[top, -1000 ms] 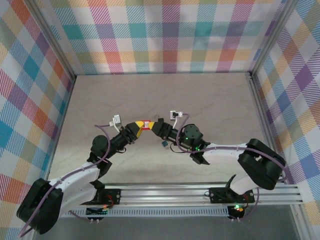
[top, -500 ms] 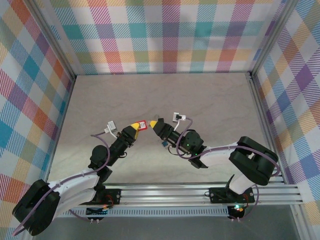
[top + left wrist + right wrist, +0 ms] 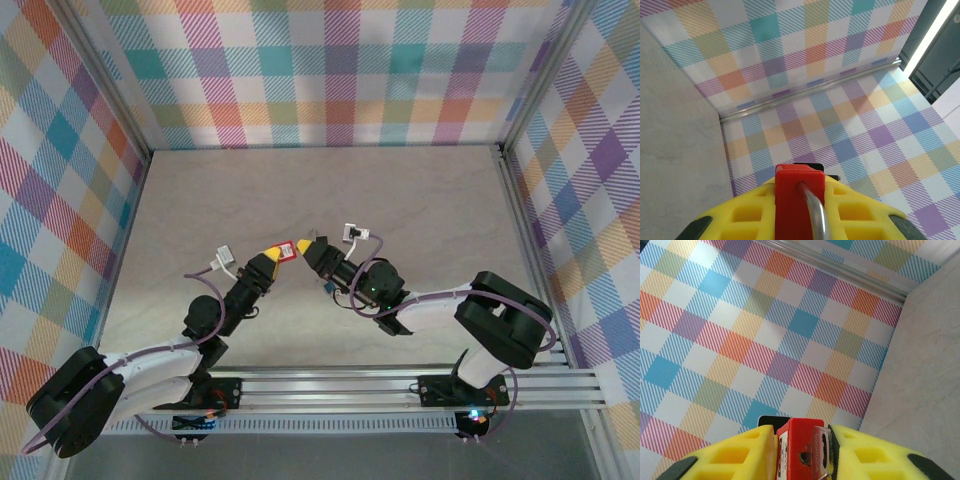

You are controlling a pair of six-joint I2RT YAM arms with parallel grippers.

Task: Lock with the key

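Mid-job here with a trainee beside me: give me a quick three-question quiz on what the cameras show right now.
1. True or false: the left gripper holds nothing.
2. In the left wrist view, which part of the red padlock lies nearest the camera? A a paper label; B the silver shackle; C a blue cap.
3. Short answer: which wrist view shows the padlock's keyhole?
Key: 1 false, its yellow fingers hold the red padlock; 2 B; 3 right wrist.
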